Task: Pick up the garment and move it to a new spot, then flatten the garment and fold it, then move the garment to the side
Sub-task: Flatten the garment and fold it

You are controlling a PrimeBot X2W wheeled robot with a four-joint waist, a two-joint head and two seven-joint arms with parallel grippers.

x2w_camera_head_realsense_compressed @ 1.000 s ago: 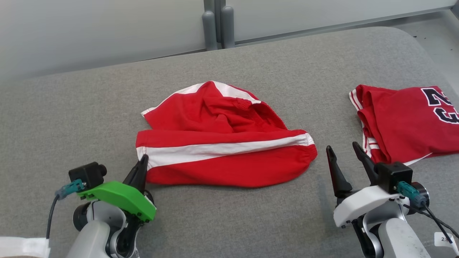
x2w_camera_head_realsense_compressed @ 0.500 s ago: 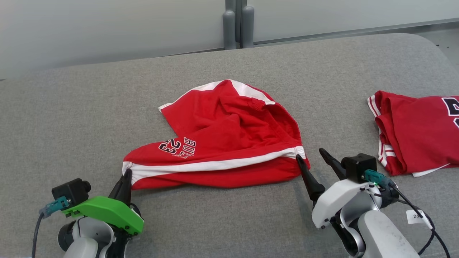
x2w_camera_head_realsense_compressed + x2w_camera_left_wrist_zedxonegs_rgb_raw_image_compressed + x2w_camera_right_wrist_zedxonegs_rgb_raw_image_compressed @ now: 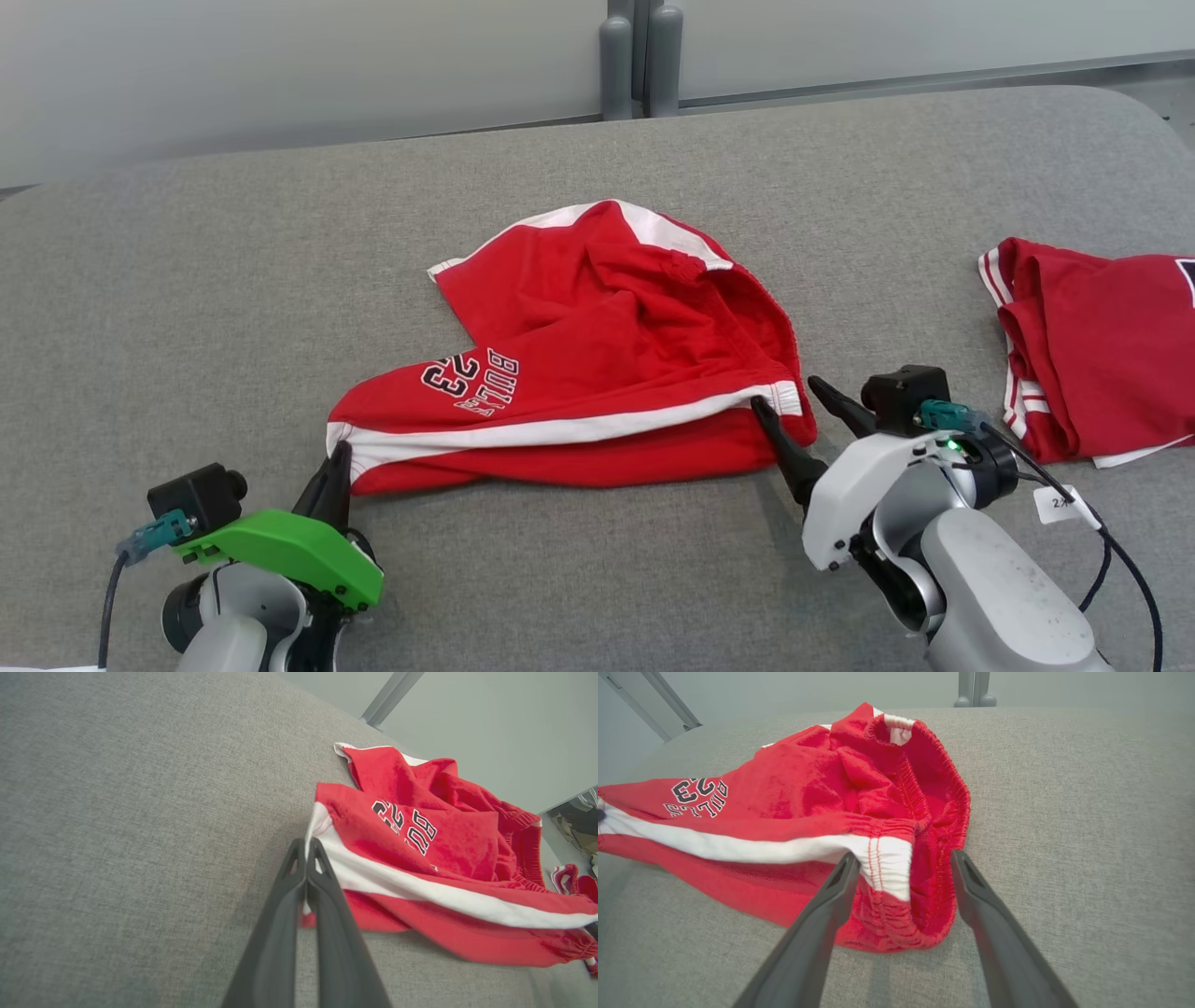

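Red with a white side stripe, the garment (image 3: 597, 345) lies crumpled near the middle of the grey upholstered surface (image 3: 233, 280), its black-and-white "BULLS 23" print facing up toward 8 o'clock of the heap. The elastic waistband gapes open at the 4 o'clock end.

At the garment's 8 o'clock corner the left gripper (image 3: 334, 462) is clenched on the end of the white stripe; the left wrist view shows its two dark fingers pressed together with the hem nipped between the tips (image 3: 306, 842).

At 4 o'clock the right gripper (image 3: 785, 392) is released, jaws spread wide. In the right wrist view (image 3: 904, 855) they straddle the waistband corner where the stripe ends, grasping nothing.

Another red cloth (image 3: 1102, 355) lies well apart at 3 o'clock. Two grey posts (image 3: 639, 56) stand beyond the surface at 12 o'clock.
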